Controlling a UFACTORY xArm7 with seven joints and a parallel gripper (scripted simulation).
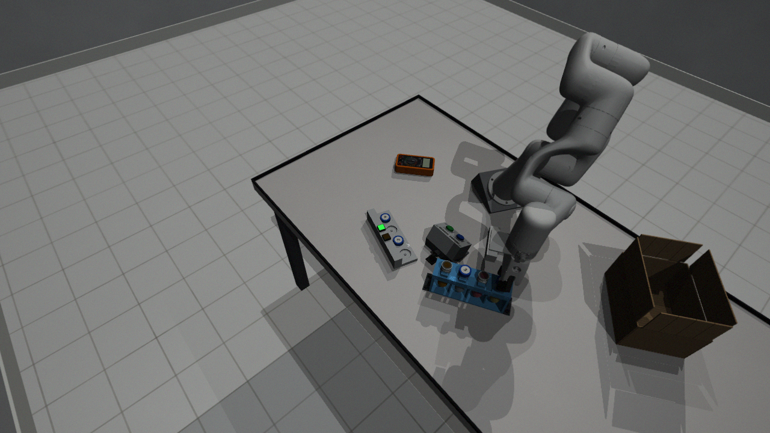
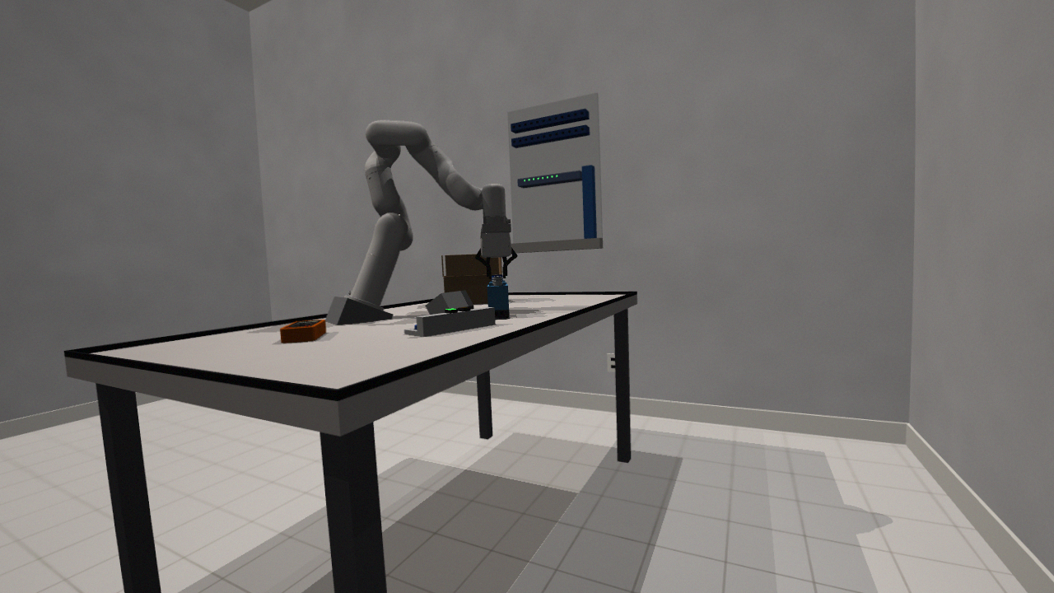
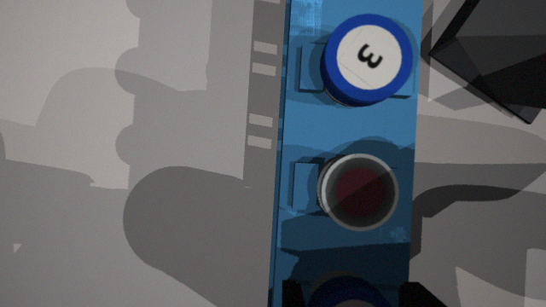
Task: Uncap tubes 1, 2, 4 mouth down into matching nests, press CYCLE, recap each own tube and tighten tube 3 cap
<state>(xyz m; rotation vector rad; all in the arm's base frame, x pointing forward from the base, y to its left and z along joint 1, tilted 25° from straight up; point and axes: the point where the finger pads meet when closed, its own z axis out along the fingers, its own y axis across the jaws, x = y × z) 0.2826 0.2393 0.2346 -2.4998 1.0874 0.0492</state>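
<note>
The blue decapping station (image 1: 467, 285) stands near the table's front edge. In the wrist view tube 3 wears its blue cap marked 3 (image 3: 367, 57), and tube 2 (image 3: 358, 192) stands open with dark red liquid. A blue cap (image 3: 345, 294) sits on tube 1 at the bottom edge. My gripper (image 3: 354, 296) straddles this cap from above with its fingers slightly apart from the cap's sides, so it is open. Tube 4 (image 1: 446, 265) is open. The cap tray (image 1: 391, 237) holds two blue caps (image 1: 383, 216) (image 1: 398, 240), and its green lamp (image 1: 381, 227) is lit.
The key housing (image 1: 448, 240) with the green and blue keys sits just behind the station. An orange multimeter (image 1: 414, 164) lies farther back. An open cardboard box (image 1: 670, 296) stands at the right. The arm's base (image 1: 492, 193) is behind the station.
</note>
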